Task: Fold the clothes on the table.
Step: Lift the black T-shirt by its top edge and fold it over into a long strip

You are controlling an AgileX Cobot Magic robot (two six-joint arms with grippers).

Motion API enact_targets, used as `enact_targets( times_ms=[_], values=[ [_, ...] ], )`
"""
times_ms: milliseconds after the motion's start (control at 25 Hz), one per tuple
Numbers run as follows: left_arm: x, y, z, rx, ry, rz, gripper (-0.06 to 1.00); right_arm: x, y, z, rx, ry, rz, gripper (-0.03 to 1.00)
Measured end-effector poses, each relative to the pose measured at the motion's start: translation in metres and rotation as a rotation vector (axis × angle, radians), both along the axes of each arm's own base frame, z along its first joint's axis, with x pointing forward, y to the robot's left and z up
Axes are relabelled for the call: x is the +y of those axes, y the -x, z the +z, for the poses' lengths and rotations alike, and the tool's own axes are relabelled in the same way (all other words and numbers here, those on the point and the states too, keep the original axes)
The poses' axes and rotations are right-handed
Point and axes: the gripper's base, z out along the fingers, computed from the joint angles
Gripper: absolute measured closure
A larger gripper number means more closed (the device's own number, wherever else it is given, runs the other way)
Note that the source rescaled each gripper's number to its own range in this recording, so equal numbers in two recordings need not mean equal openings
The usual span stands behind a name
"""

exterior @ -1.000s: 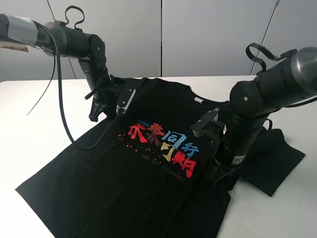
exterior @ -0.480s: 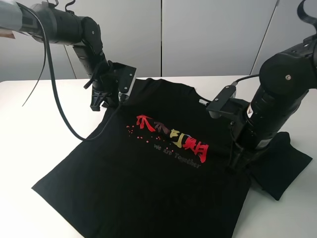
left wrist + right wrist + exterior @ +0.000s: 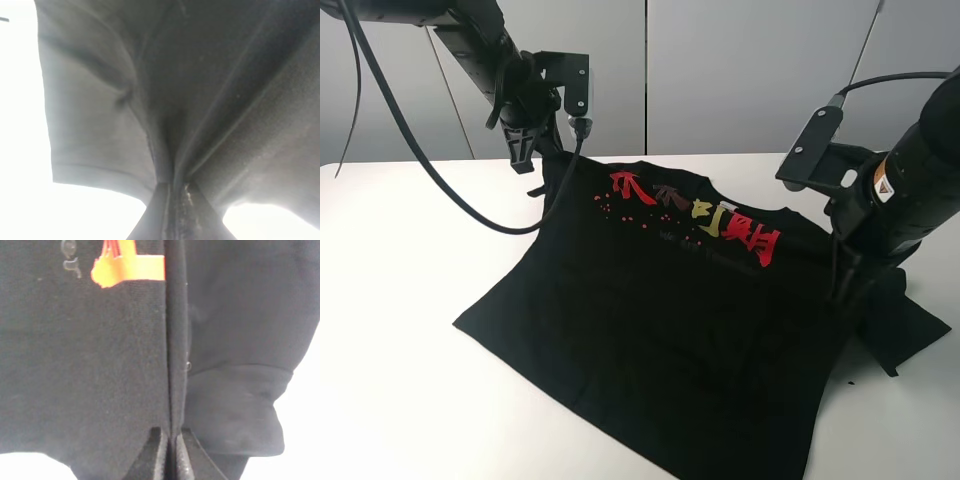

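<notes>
From the high camera we see the shirt (image 3: 660, 310) spread print-up across the white tabletop (image 3: 400, 300). Its near end lies flat and its far left corner is drawn up off the surface. The print (image 3: 695, 215), red and yellow, sits close to the far edge. That view does not show us how either set of jaws stands, but the wrist cameras do.

The left wrist view looks along the left jaws. They are closed tight on a pinched ridge of black cloth (image 3: 225, 100) that fans away from them. The right wrist view shows the right jaws closed likewise on a thin fold of shirt (image 3: 75, 365). A patch of orange-red print (image 3: 130, 267) lies on one side of that fold and a hemmed sleeve (image 3: 235, 415) on the other.

The left arm (image 3: 510, 80) reaches in high from the far left, its wrist pointing down at the raised corner. The right arm (image 3: 900, 190) leans over the shirt's right side, wrist angled down, just above the sleeve (image 3: 900, 325) lying on the tabletop.
</notes>
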Motion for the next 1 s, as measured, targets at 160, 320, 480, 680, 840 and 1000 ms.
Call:
enact_targets(
  times_ms=[160,320,480,680,840,1000],
  values=[
    [0.002,0.003,0.021,-0.038,0.049,0.062,0.94,-0.001,-0.01,0.023,-0.082,0.039,0.019,0.97],
    [0.005,0.007,0.041,-0.07,0.099,0.135,0.94,0.0,-0.024,0.049,-0.178,0.079,0.038,0.97],
    [0.008,0.01,0.058,-0.115,0.135,0.203,0.94,-0.009,-0.038,0.068,-0.249,0.075,0.012,0.97],
    [0.013,0.008,0.067,-0.167,0.141,0.278,0.94,-0.022,-0.053,0.078,-0.318,0.06,0.032,0.97],
    [0.015,0.005,0.069,-0.201,0.159,0.32,0.94,-0.021,-0.065,0.073,-0.318,0.062,0.061,0.97],
    [0.017,0.001,0.072,-0.255,0.155,0.339,0.94,-0.016,-0.083,0.067,-0.319,0.075,0.084,0.97]
  ],
)
